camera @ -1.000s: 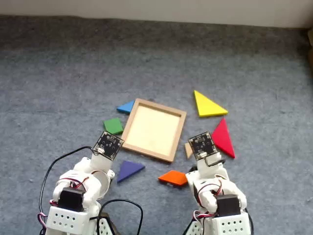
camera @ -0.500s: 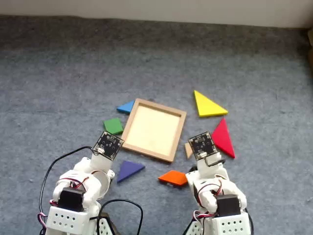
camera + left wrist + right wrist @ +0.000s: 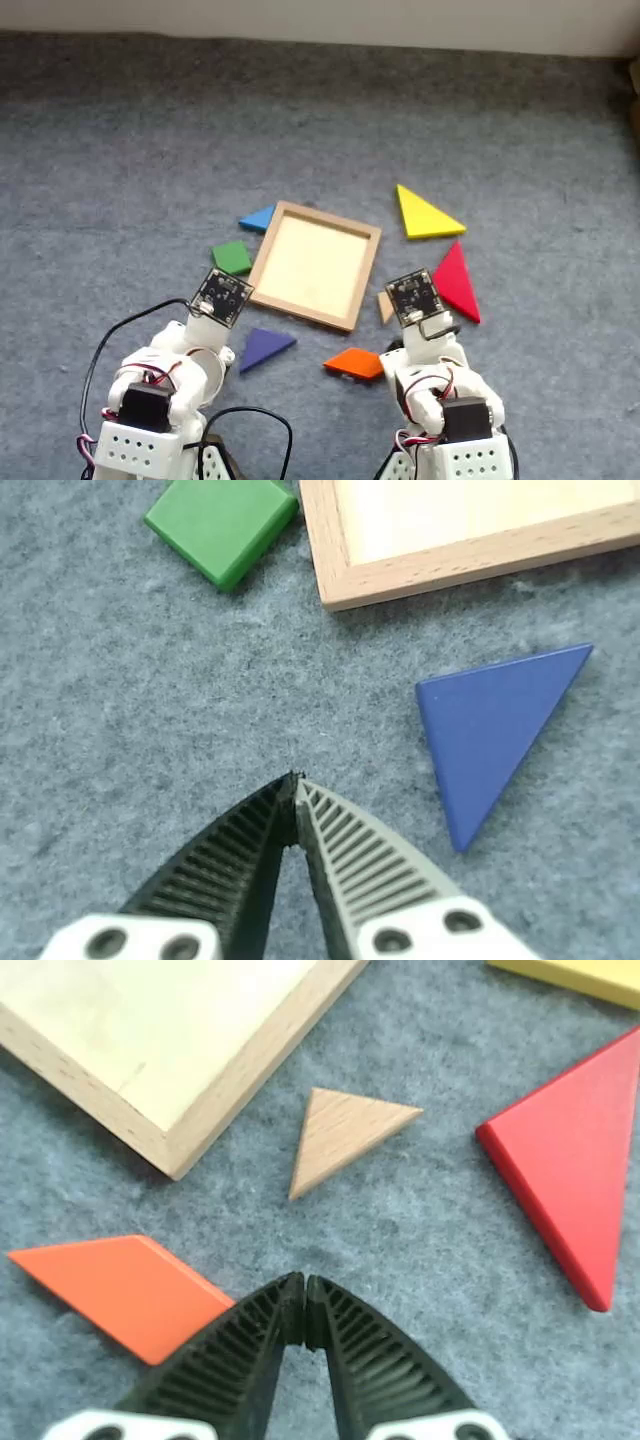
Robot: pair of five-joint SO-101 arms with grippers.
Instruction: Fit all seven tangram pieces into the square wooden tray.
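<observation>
Bench (image 3: 120,150) covered in grey felt-like fabric, pale strip along the far edge. Square wooden tray (image 3: 267,246) lies flat mid-bench, rotated a bit. All seven pieces lie flat on the fabric outside the tray: light blue triangle (image 3: 260,218) just beside the tray's far-left corner, green square (image 3: 232,257) just beside its left rim, dark blue triangle (image 3: 264,347) near its near-left corner. Orange parallelogram (image 3: 355,363) sits near the near-right corner, and a small plain wood triangle (image 3: 385,306) is close to the right rim, not touching. Red triangle (image 3: 457,281) lies farther right, with the yellow triangle (image 3: 424,215) beyond it, the two nearly touching.
</observation>
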